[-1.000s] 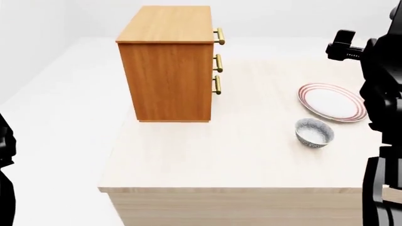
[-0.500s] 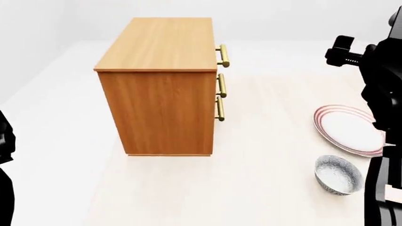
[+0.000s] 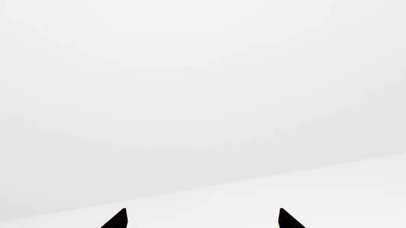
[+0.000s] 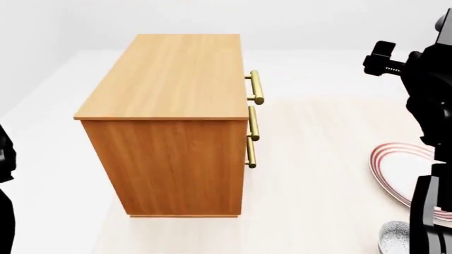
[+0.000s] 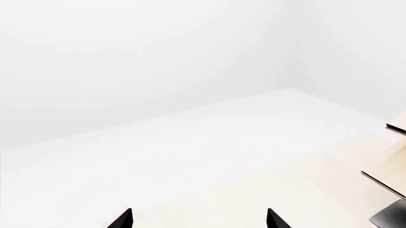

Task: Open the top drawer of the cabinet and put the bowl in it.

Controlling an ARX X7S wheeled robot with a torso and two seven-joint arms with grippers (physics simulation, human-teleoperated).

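One cabinet (image 4: 169, 132) on the table (image 4: 318, 174), closed. Three brass bar handles on the cabinet's front face: one at the top drawer (image 4: 255, 87), one just below it (image 4: 253, 123), one lowest (image 4: 250, 152); so three drawers counted by handles, fronts themselves edge-on. One red-ringed plate (image 4: 403, 177) well right of the cabinet, partly behind the right arm (image 4: 427, 95). One speckled bowl (image 4: 394, 238) nearer than the plate, cut by the frame edge. Two arms: right one large, left arm (image 4: 6, 174) a sliver left of the cabinet. Each wrist view shows two dark fingertips: left pair (image 3: 117, 219), right pair (image 5: 121, 220).
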